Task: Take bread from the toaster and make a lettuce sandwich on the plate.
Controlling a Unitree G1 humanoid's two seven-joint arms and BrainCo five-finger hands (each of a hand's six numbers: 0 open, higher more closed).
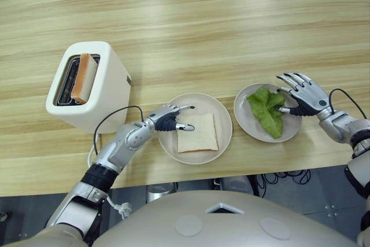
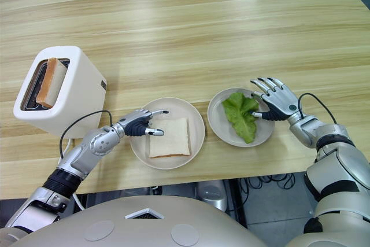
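Bread [image 1: 196, 133], one slice, lies flat on the plate [image 1: 224, 121]. A second slice [image 1: 85, 77] stands tilted in the toaster [image 1: 95, 93] at the left. Lettuce [image 1: 267, 111] lies on a second plate [image 1: 250, 124] just right of the first, with a narrow gap between their rims.

Both plates sit near the table's [image 1: 202, 27] front edge, and the wood runs on far behind them to the back. The left hand [image 1: 167, 118] hangs over the bread plate's left rim, fingers loosely stretched toward the slice and holding nothing. One fingertip is just beside the slice's corner; whether it touches is unclear. The right hand [image 1: 306, 96] is at the second plate's right rim, fingers spread, thumb tip at the leaf, gripping nothing.

In the right eye view the toaster's side carries a dark mark [image 2: 103, 85]. The table is pale striped wood, and below its front edge are grey floor and dark cables [image 1: 277, 177].
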